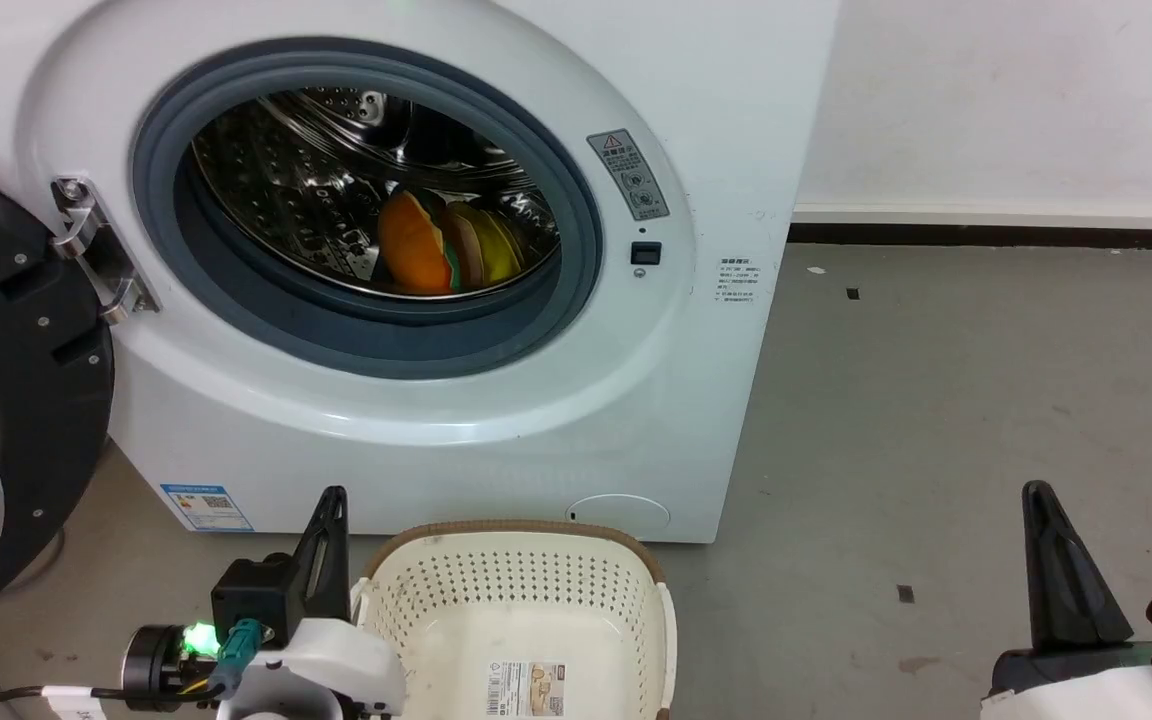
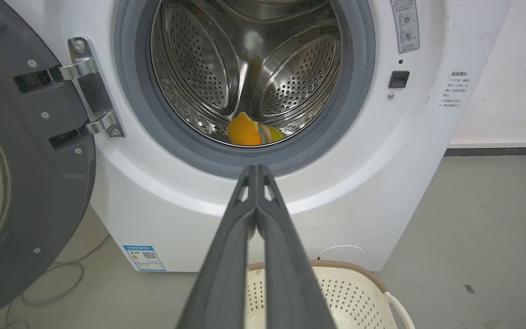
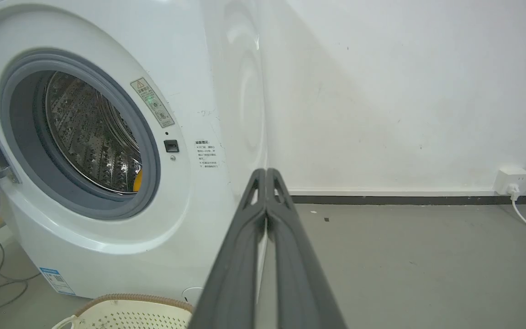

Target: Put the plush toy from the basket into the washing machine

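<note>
While the dark round door (image 1: 6, 400) hangs swung open at the left edge of the head view, the washing machine (image 1: 496, 420) shows its whole port: a grey gasket (image 1: 576, 250) ringing a shiny perforated steel drum (image 1: 306, 190).

Drum contents: the plush toy (image 1: 441, 245), low and right of centre in the opening, resting on the drum's bottom curve just behind the gasket lip. Its layers stand on edge: orange toward frame left, then green, pale pink, yellow. The left wrist view has it small at the bottom of the drum. The right wrist view catches an orange sliver at the port's lower right rim.

On the grey floor (image 1: 936, 420), bottom centre of the head view, sits the basket (image 1: 511, 580), just in front of the machine's base. It has a brown rim and cream perforated walls. Inside, its plain bottom carries a label sticker (image 1: 526, 688).

Lower left: the left gripper (image 1: 334, 495), beside the basket's left rim, tip pointing up frame. In its wrist view the jaws are pressed together, tips meeting, aimed at the lower gasket.

Lower right: the right gripper (image 1: 1036, 490), over the floor, well apart from the basket. In its wrist view the jaws are likewise closed tight, tips touching, pointing at the machine's right front corner, with the white wall (image 3: 404, 91) behind.

A wall socket (image 3: 512, 179) with a white cable sits at the right edge of the right wrist view. A blue sticker (image 1: 206, 507) marks the machine's lower left front.
</note>
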